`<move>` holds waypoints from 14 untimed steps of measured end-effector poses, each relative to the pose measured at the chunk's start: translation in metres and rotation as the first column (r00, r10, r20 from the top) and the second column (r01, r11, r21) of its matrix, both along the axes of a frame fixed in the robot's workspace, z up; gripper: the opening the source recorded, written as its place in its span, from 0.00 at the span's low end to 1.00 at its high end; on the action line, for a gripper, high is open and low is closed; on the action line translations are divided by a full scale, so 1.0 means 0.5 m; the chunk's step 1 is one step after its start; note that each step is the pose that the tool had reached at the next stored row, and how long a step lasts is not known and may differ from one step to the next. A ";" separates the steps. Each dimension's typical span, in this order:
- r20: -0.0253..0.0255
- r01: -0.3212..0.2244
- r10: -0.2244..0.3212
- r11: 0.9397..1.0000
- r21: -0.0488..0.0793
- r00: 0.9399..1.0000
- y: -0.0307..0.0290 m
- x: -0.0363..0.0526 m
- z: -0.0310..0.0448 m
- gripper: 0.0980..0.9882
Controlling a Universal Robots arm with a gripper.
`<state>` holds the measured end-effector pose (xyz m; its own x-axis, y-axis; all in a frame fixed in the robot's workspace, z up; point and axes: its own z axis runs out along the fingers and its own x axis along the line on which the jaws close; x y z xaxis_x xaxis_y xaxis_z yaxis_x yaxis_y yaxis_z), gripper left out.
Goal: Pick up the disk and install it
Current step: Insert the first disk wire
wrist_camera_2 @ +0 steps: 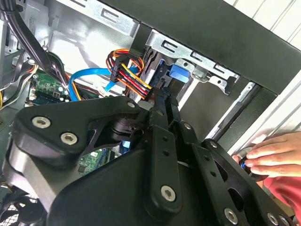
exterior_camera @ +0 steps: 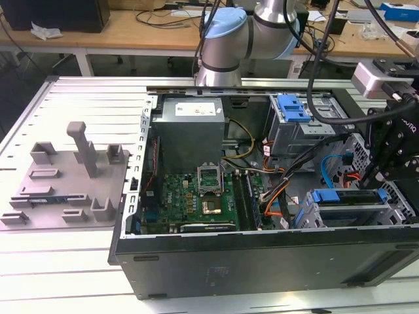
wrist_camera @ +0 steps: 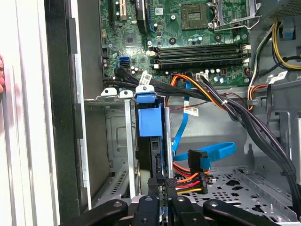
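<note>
First wrist view: disk [wrist_camera: 150,123] in cage slot, fingers [wrist_camera: 162,188] just behind.

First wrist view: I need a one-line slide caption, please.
Pincer at the blue-framed disk standing in the drive cage beside the motherboard.

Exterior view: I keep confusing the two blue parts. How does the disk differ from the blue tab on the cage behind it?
The disk is long and narrow, slotted in the near cage, with the gripper at it. The blue tab is shorter and squarer, atop the far cage. Both show bright blue plastic.
</note>
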<state>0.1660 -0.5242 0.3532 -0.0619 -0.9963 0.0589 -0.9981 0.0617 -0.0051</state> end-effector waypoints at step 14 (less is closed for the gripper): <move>0.000 0.000 0.000 1.000 0.000 1.000 0.000 0.000 -0.005 0.08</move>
<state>0.1657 -0.5242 0.3508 -0.0619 -0.9964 0.0588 -0.9981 0.0617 -0.0051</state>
